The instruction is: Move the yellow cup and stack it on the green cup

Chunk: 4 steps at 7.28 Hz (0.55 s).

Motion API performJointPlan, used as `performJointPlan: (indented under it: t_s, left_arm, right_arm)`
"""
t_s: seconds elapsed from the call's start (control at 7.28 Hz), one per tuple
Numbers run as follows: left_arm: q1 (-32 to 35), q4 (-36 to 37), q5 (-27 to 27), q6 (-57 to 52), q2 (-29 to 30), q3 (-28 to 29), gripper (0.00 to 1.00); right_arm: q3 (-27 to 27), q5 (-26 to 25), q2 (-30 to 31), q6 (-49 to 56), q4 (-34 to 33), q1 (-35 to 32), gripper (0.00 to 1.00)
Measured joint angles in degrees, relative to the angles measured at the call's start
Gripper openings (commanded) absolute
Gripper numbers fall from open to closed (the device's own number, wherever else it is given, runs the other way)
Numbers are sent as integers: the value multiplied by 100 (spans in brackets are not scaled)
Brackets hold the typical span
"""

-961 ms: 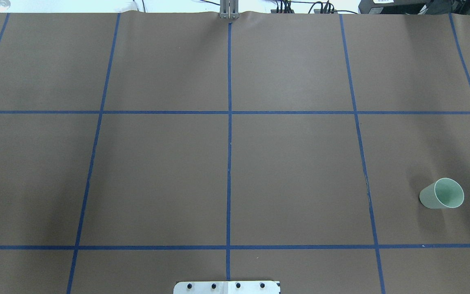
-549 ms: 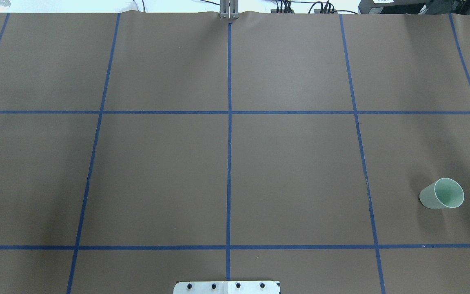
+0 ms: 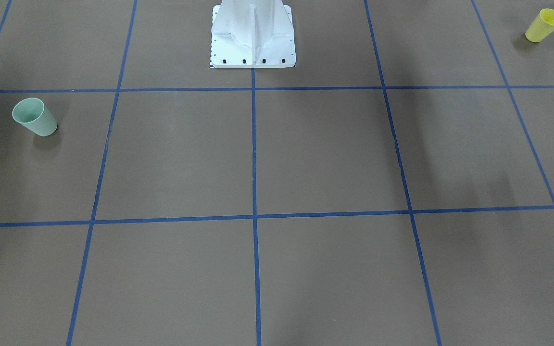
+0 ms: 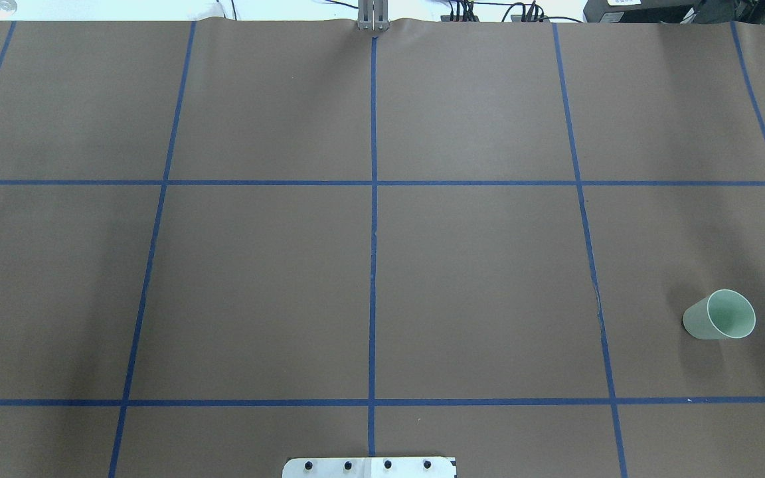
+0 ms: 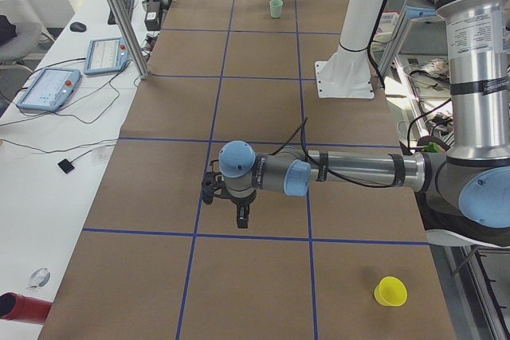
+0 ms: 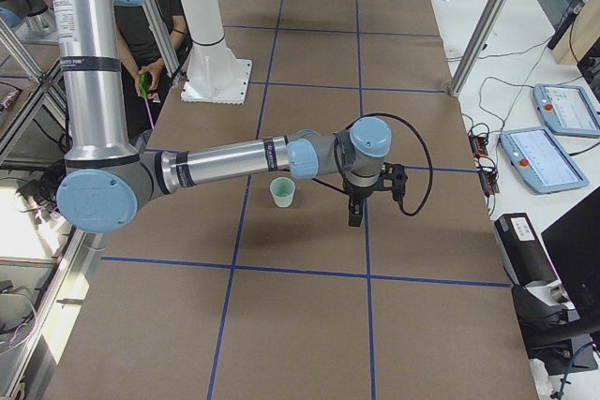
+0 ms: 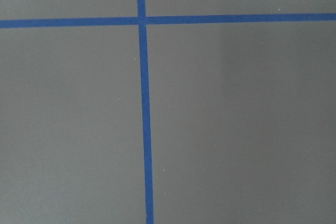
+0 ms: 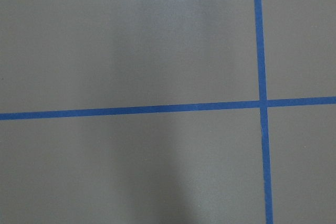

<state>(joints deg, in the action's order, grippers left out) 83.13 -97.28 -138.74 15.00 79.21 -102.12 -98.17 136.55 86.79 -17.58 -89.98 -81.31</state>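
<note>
The green cup (image 4: pixel 719 315) stands upright at the right of the overhead view; it also shows in the front-facing view (image 3: pixel 34 117) and the exterior right view (image 6: pixel 282 192). The yellow cup (image 3: pixel 544 25) stands upright near the table's corner on my left side, also in the exterior left view (image 5: pixel 390 291). My left gripper (image 5: pixel 241 219) hangs over the table, well away from the yellow cup. My right gripper (image 6: pixel 354 217) hangs just beyond the green cup, apart from it. I cannot tell whether either is open or shut. Both wrist views show only brown paper and blue tape.
The table is covered in brown paper (image 4: pixel 475 279) with a blue tape grid. My white base (image 3: pixel 253 33) stands at the middle of the near edge. Tablets (image 5: pixel 48 89) and cables lie on a side bench. A person (image 6: pixel 141 35) stands behind the robot.
The green cup has not moved. A thin dark sliver has come in at the overhead view's right edge, and the soft shadows on the paper have shifted slightly.
</note>
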Motion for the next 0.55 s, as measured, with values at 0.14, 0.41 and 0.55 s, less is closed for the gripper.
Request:
performJointPlan:
  t_s: [0.14, 0.41, 0.55]
  left_arm:
    - [0, -1, 133, 686, -156, -236, 100]
    - [-16, -12, 312, 1780, -443, -499, 100]
    - [-28, -95, 392, 2330, -573, -546, 100]
  right_arm:
    - [0, 19, 32, 0, 9, 6, 100]
    - [-4, 82, 82, 0, 7, 13, 100]
    - [-4, 95, 93, 0, 0, 21, 100]
